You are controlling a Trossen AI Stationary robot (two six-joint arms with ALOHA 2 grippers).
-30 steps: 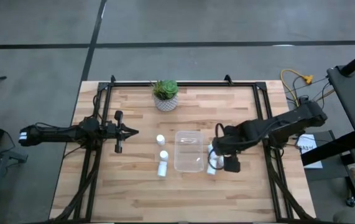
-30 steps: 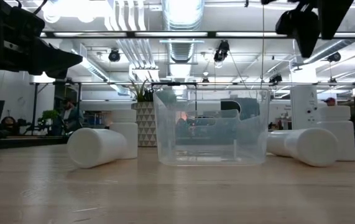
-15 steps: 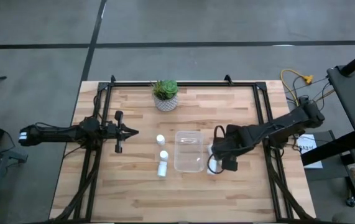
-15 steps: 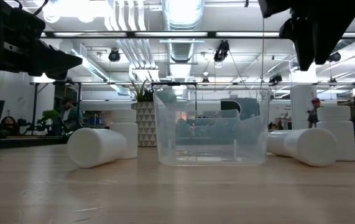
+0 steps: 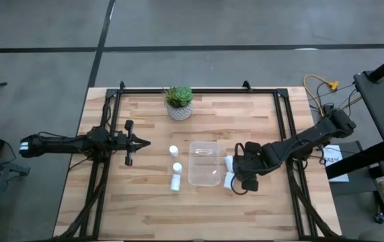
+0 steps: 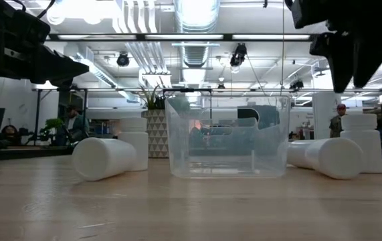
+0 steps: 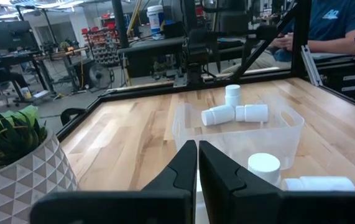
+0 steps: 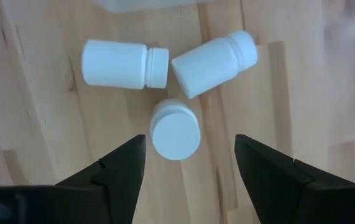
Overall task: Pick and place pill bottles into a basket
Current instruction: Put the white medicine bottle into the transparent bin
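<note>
High view: right hand covers most of the three pill bottles beside the basket; their count can't be read there. Basket contents too faint to tell from above.

Low view: both arms cut off by top edge.

Left wrist view: plant pot cropped at the edge; one bottle partly behind the fingers.

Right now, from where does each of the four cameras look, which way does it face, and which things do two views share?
High view: above, straight down; both arms, basket.
Low view: table height, level across; basket, arms overhead.
Left wrist view: over the shut left gripper, toward the basket.
Right wrist view: down between the open right gripper fingers at an upright pill bottle.
Shared: high and right wrist both show that three-bottle cluster.
</note>
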